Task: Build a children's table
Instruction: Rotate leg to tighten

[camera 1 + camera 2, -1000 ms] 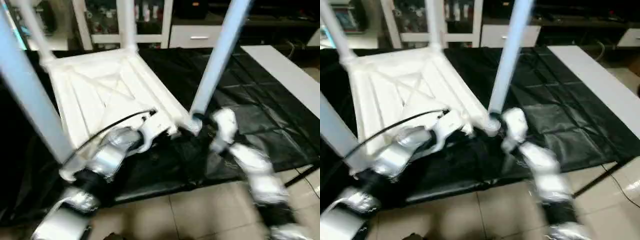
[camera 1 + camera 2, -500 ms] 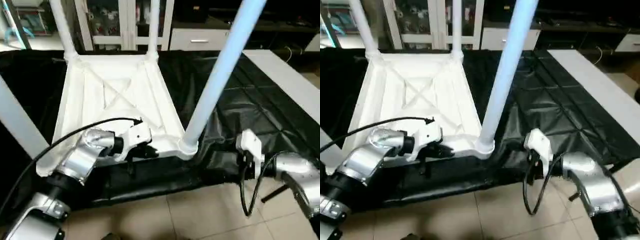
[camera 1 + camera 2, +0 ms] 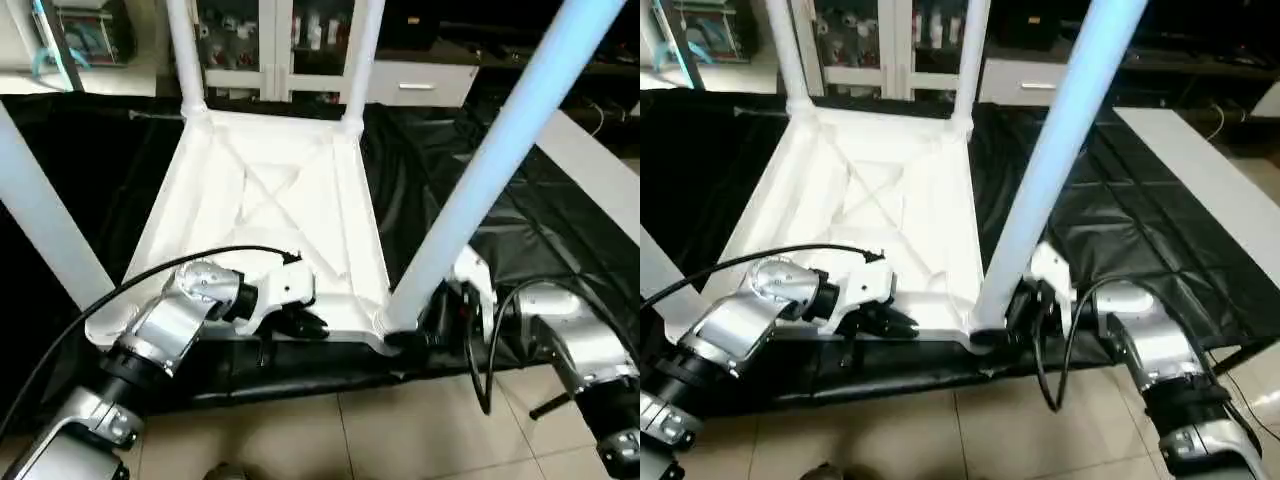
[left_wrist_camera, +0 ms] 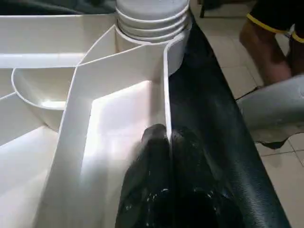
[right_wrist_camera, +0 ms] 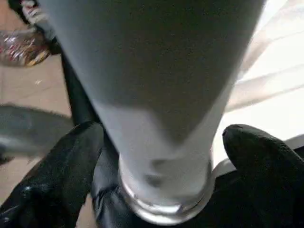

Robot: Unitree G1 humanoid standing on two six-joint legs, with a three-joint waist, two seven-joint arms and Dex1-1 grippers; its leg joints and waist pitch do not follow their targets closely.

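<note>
Fingers (image 5: 61, 175) of the right gripper (image 5: 164, 164) stand spread around the near leg (image 3: 480, 190) at its socket and should close squarely there, while the left gripper (image 4: 166, 156) pinches the rim of the upturned children's table (image 3: 270, 210) on the black surface (image 3: 560, 250).

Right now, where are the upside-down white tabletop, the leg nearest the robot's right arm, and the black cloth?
Tabletop (image 3: 270, 200): left eye view, on the X-ribbed underside.
Leg (image 3: 490, 170): left eye view, midway along the tube.
Black cloth (image 3: 1120, 230): right eye view, bare stretch right of the tabletop.
</note>
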